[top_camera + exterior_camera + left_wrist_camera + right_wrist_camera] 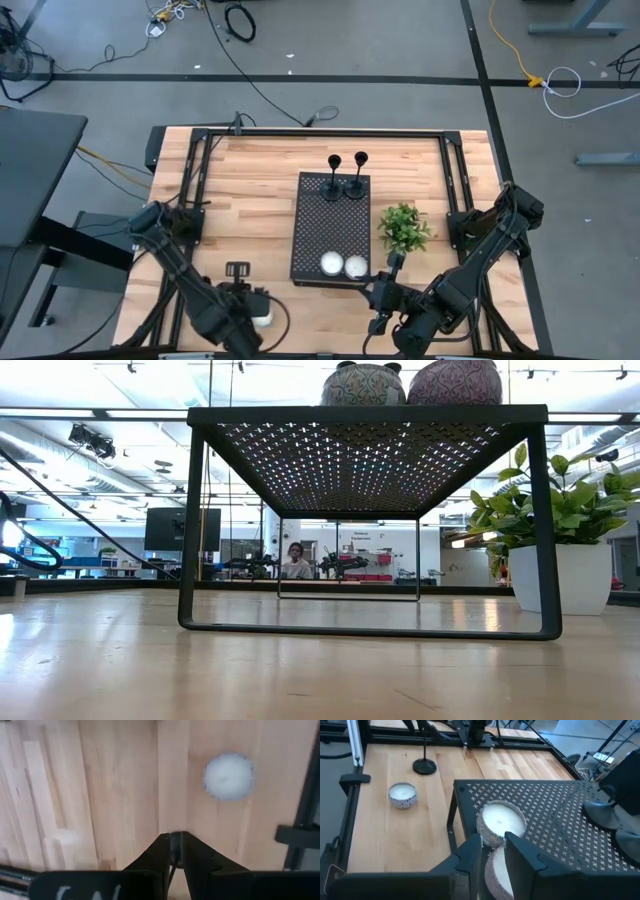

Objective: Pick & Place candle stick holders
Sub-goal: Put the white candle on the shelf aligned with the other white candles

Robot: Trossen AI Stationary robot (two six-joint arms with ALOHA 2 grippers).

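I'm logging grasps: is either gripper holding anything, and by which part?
Yes, a candle stick holder, by its stem. The right gripper is open and empty at the edge of the shelf; the left gripper is closed around the holder's stem.

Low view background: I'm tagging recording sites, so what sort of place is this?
Probably a robotics lab or open workshop: ceiling lights over a large hall, a monitor beyond the table, and loose cables on the concrete floor.

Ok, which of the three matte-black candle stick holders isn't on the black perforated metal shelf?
The matte-black holder in the left gripper, left of the black perforated shelf; the other two holders stand on the shelf's far end.
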